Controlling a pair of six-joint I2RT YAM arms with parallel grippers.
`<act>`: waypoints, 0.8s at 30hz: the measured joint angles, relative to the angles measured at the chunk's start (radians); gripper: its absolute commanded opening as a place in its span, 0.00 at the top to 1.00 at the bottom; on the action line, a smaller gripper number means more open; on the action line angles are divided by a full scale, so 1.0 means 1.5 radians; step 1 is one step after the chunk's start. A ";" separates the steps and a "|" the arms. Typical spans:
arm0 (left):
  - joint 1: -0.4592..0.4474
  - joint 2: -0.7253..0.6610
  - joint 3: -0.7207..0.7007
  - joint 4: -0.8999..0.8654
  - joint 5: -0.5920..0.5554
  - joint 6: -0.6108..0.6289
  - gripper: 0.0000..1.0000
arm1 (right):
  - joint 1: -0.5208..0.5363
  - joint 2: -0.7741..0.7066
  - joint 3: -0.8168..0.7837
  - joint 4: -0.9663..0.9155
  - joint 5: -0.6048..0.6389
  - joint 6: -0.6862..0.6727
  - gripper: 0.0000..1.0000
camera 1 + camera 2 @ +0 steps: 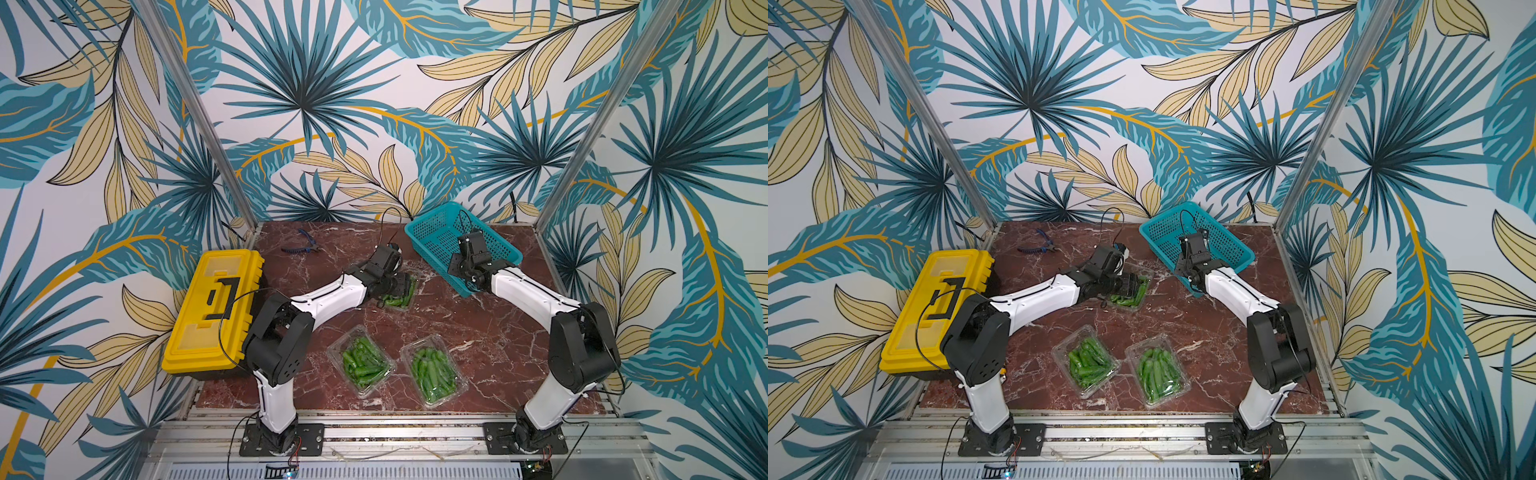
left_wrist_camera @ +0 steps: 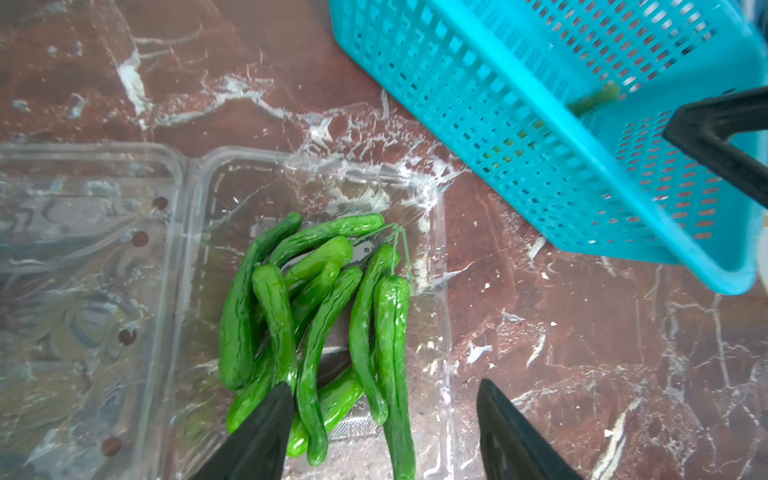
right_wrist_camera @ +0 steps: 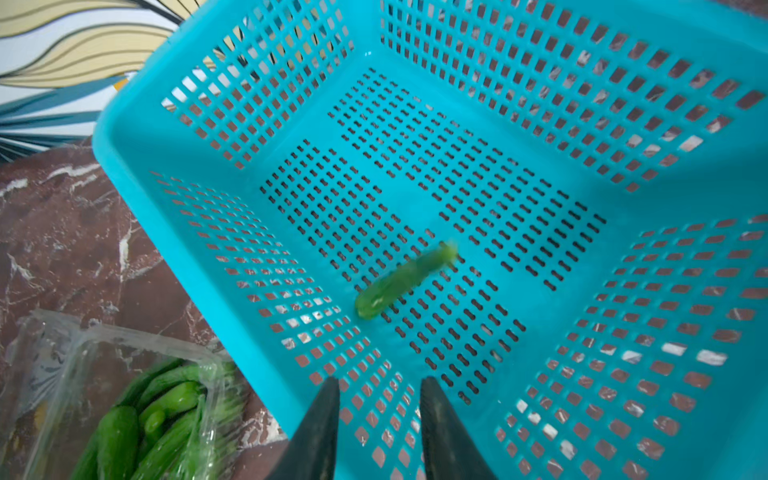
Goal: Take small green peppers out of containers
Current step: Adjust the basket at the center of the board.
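So, the right gripper (image 3: 380, 382) hung over the teal basket (image 3: 124, 166), jaws apart and empty, with one pepper (image 3: 405, 280) blurred inside it. Meanwhile the left gripper (image 2: 384, 384) stood wide over the open container (image 2: 291, 195), one finger right at the small green peppers (image 2: 316, 311). Closing there could've snagged several, or the flimsy wall, and dragged everything.

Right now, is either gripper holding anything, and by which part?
Nothing is held. The left gripper is open over the small green peppers in a container; the right gripper is open above the basket, one pepper loose inside.
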 measured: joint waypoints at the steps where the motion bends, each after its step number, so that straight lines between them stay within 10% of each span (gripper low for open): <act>1: 0.000 0.008 0.010 -0.009 -0.004 -0.002 0.34 | 0.000 0.000 -0.005 0.001 -0.007 0.000 0.66; 24: 0.015 0.121 0.107 -0.130 -0.048 -0.036 0.57 | -0.003 -0.003 -0.054 0.033 -0.060 -0.006 0.67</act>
